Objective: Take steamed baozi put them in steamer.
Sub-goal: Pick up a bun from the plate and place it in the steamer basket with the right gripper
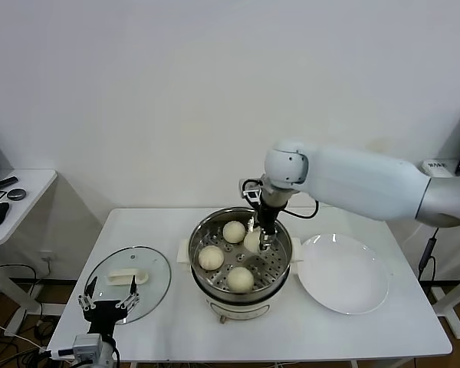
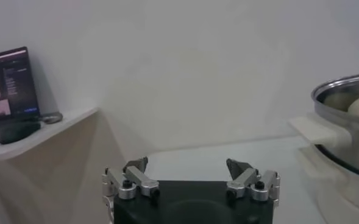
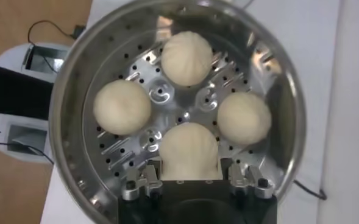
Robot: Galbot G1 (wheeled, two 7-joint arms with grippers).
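The steamer (image 1: 280,270) is a shiny steel pot with a perforated tray, at the table's middle. Three baozi lie on the tray: one at the back (image 1: 234,231), one on the left (image 1: 211,257), one at the front (image 1: 240,278). My right gripper (image 1: 262,239) reaches down into the pot and is shut on a fourth baozi (image 1: 251,241), low over the tray's right side. In the right wrist view this baozi (image 3: 189,151) sits between the fingers (image 3: 147,181), its sides pressed straight, with the steamer's rim (image 3: 63,103) around it. My left gripper (image 1: 107,303) is open and empty near the table's front left corner.
A glass lid with a white handle (image 1: 130,274) lies left of the steamer. A flat white plate (image 1: 345,274) lies to its right and has nothing on it. A side desk (image 1: 19,192) stands far left. The steamer's handle shows in the left wrist view (image 2: 316,129).
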